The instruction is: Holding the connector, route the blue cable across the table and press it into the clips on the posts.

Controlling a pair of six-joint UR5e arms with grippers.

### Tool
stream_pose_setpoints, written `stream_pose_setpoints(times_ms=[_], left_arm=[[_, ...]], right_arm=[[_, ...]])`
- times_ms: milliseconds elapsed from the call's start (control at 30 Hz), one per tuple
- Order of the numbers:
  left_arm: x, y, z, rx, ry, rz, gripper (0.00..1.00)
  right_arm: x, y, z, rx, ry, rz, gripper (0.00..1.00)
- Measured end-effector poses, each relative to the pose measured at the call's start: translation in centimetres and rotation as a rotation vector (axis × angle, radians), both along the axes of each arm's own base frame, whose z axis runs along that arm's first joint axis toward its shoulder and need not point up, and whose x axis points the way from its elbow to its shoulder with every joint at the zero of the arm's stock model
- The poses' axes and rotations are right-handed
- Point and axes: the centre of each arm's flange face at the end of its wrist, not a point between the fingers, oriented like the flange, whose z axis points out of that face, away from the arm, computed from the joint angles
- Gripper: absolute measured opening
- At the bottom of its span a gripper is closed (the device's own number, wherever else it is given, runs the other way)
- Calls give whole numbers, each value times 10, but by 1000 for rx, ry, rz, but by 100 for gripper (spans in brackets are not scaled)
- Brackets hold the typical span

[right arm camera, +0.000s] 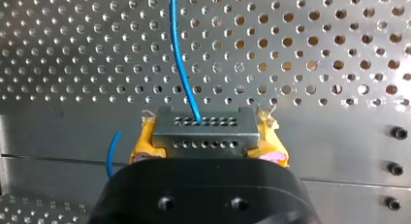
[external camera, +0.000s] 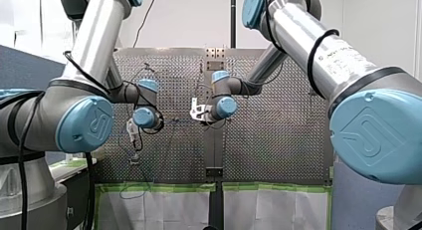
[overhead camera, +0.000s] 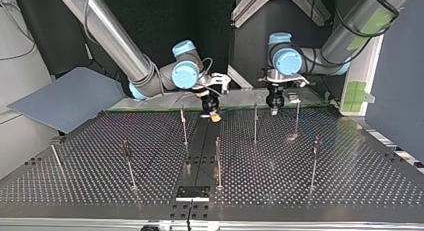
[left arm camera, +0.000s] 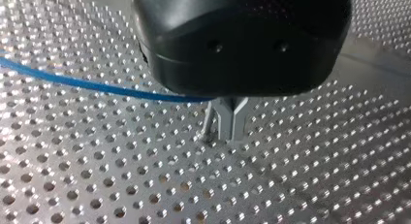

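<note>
Grey connector [right arm camera: 204, 129] clamped between my right fingers [right arm camera: 141, 147], blue cable [right arm camera: 180, 59] running ahead of it, my left fingers [left arm camera: 237, 120] pinched shut; likely hazard: slack snagging a post [overhead camera: 183, 126] near the connector, tugging it askew.

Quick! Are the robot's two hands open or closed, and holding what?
Right gripper: closed on the connector, blue cable trailing from it.
Left gripper: fingers closed; whether they pinch the blue cable cannot be told.
</note>
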Motion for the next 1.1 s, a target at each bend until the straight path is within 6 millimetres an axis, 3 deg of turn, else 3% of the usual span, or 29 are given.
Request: stream_pose_setpoints(times_ms=[267,600,667,700,733,767,800,867,900,967,1000,1033,1100], left_arm=[[33,7,15,-14,-49,0,0],[63,13,-3,-9,-16,0,0],[65,13,-3,-8,-15,1,14],[66,13,-3,-8,-16,1,14],[66,13,-3,-9,-16,1,22],[66,13,-3,-10,-16,0,37],[66,13,-3,-11,-16,0,37],[66,12,-3,-18,-15,-1,60],[66,12,-3,-22,-14,-1,60],[65,11,-4,-30,-8,-2,85],[64,10,-4,-32,-4,-2,85],[64,10,-4,-33,1,-3,95],[62,9,-5,-33,14,-5,100]], right_arm=[[-6,-9,1,-3,-3,-13,0],[-13,-20,3,-7,-6,-29,0],[-15,-22,3,-7,-6,-33,0],[-15,-23,3,-7,-6,-35,0],[-16,-24,4,-7,-6,-36,0],[-17,-25,4,-7,-6,-37,0],[-17,-25,4,-7,-6,-38,0],[-18,-26,4,-7,-6,-40,0],[-18,-27,4,-8,-6,-40,0],[-19,-28,4,-8,-6,-42,0],[-19,-28,4,-7,-6,-42,0],[-19,-28,4,-7,-6,-43,0],[-19,-28,4,-7,-6,-43,0]])
